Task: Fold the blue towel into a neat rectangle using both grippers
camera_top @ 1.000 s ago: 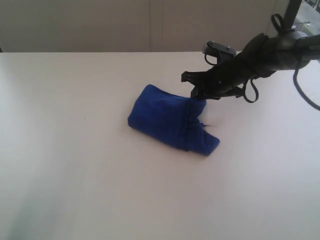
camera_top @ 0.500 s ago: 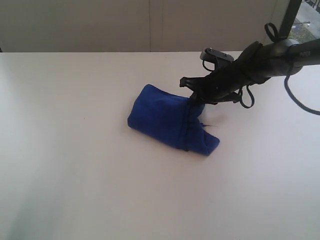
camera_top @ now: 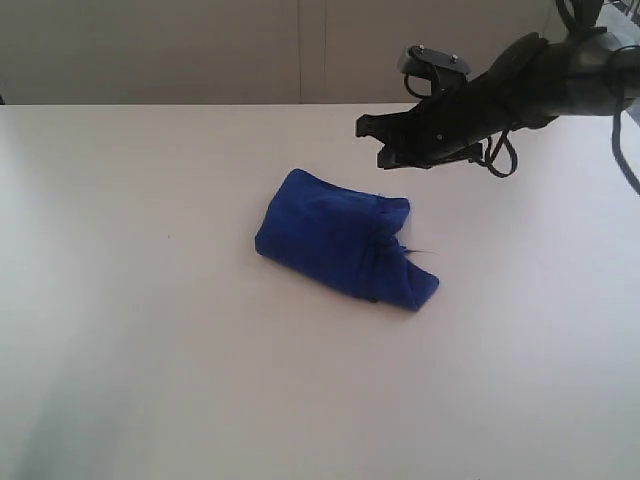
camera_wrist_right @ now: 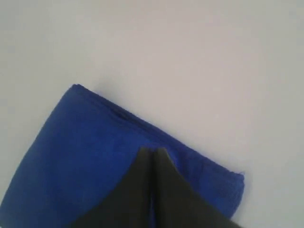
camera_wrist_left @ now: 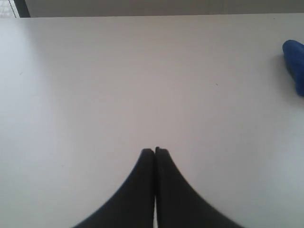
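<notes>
Fold is looking mostly done: deep-blue microfibre towel [camera_top: 340,245] lying bundled on white bench [camera_top: 150,350], edges needing squaring; black left claw [camera_wrist_left: 155,151] and right claw [camera_top: 385,160] both sitting pinched together, empty.

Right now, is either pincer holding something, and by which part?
Nothing is held. The right pincer hangs shut above the blue towel; the left pincer is shut over the table.

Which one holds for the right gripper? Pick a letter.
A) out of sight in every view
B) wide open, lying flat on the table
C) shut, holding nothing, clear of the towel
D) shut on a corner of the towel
C: the right gripper is closed tip to tip with nothing between, and the exterior view shows it in the air, not touching the towel.
</notes>
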You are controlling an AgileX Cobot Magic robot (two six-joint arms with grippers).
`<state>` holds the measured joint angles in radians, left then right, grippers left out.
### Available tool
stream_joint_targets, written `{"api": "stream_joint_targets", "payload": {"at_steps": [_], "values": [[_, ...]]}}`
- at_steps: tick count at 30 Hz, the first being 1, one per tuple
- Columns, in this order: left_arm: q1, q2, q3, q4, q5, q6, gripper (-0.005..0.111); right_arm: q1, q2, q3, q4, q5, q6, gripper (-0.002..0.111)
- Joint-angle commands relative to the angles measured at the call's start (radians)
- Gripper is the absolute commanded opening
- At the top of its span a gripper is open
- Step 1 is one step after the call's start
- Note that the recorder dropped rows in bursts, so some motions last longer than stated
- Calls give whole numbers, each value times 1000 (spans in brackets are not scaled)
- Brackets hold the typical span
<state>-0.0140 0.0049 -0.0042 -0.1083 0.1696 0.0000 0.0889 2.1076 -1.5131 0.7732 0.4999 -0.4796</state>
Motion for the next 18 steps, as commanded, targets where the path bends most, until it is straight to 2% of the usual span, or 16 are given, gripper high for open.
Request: {"api": "stream_joint_targets", "payload": {"at_steps": [1, 5, 8, 15, 18], "values": [[2, -5, 4, -2, -5, 0, 0, 0, 13, 0, -15, 39, -15, 0], [2, -5, 4, -2, -5, 0, 0, 0, 64, 0, -15, 46, -11, 5], [2, -5, 4, -2, -5, 0, 0, 0, 91, 0, -15, 45, -11, 19], [2, -5, 4, -2, -5, 0, 0, 0, 91, 0, -17, 35, -14, 21], [2, -5, 4, -2, -5, 0, 0, 0, 87, 0, -86, 12, -14, 21]]}}
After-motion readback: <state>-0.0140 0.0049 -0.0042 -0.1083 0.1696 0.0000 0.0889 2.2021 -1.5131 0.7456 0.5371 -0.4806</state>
